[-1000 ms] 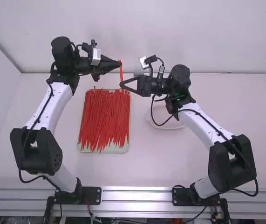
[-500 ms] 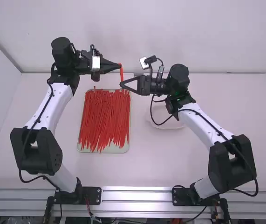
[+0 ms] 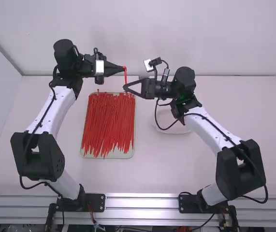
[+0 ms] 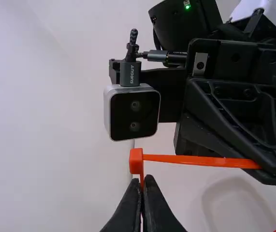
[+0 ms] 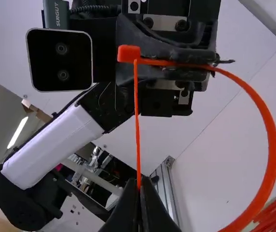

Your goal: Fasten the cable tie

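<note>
Nearest, on the table (image 3: pixel 254 106): a tray (image 3: pixel 84 153) full of spare ties (image 3: pixel 108 123), set under the work as stock. Above its far edge, the right gripper (image 3: pixel 126 87), pressed together on the tail of one tie (image 3: pixel 126 76), probably to feed its tip into the head. Beyond and higher, the left gripper (image 3: pixel 122 67), pinching the same tie just beside its head, likely to steady the head while the tip is fed in. Runs straight between the two tools, well above the table, the rest bent in a wide loop. Seems to be getting threaded through the head, but cannot tell for sure; threading judged as the step in hand.
</note>
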